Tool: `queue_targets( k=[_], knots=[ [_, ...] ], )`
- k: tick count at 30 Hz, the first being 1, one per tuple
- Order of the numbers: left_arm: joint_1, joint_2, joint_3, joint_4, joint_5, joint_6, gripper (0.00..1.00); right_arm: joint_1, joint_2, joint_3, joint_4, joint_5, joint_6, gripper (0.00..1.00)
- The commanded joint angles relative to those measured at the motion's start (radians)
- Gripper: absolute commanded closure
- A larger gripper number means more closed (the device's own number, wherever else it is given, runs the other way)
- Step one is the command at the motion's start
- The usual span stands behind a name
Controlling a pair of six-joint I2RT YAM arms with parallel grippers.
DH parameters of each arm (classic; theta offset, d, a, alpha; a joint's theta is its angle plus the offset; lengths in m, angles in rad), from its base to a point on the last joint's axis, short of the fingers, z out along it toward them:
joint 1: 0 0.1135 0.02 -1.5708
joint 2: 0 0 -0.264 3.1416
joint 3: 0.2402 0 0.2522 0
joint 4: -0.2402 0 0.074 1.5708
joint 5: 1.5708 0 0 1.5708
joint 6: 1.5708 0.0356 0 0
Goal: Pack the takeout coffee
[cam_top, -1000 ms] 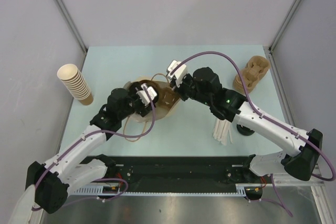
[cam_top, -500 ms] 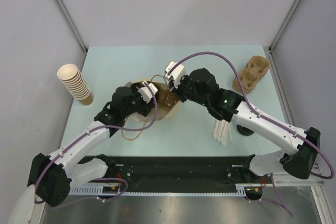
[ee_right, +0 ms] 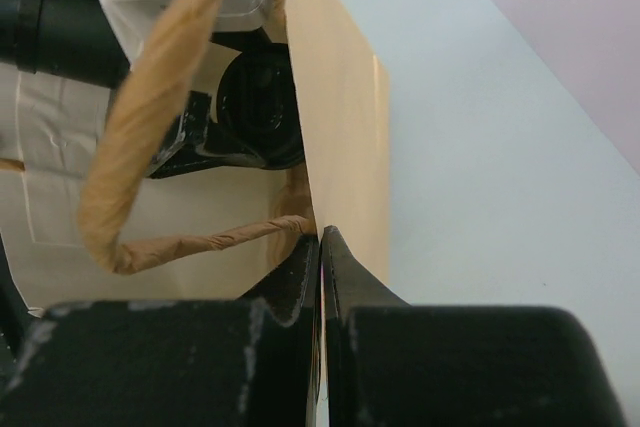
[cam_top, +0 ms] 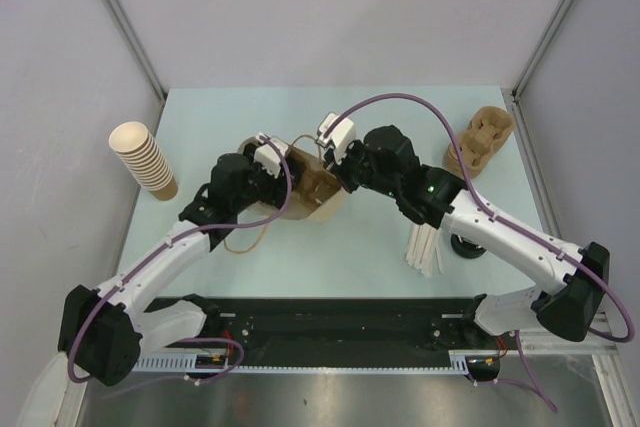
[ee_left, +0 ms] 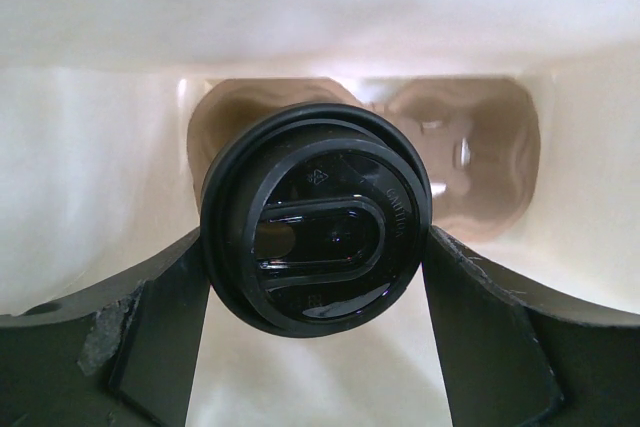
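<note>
Lidded cup (ee_left: 315,217) grasped by left fingers (ee_left: 150,347) inside bag (ee_right: 340,97), over tray (ee_left: 470,167); right fingers (ee_right: 350,277) pinch bag.

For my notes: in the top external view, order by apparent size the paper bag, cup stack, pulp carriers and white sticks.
1. paper bag, though partly covered
2. cup stack and pulp carriers: look alike
3. white sticks
</note>
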Motion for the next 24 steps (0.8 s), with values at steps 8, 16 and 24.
queue_targets(
  k=[8, 16, 24],
  knots=[
    [0.017, 0.051, 0.059, 0.080, -0.115, -0.182, 1.00, -0.032, -0.005, 0.043, 0.019, -0.075, 0.041, 1.00],
    [0.018, 0.105, 0.087, 0.065, -0.163, -0.307, 1.00, -0.051, -0.014, 0.028, 0.014, -0.119, 0.049, 1.00],
    [-0.040, 0.024, -0.016, 0.189, -0.108, -0.130, 1.00, -0.057, -0.057, -0.051, 0.159, -0.035, -0.034, 1.00]
  ],
)
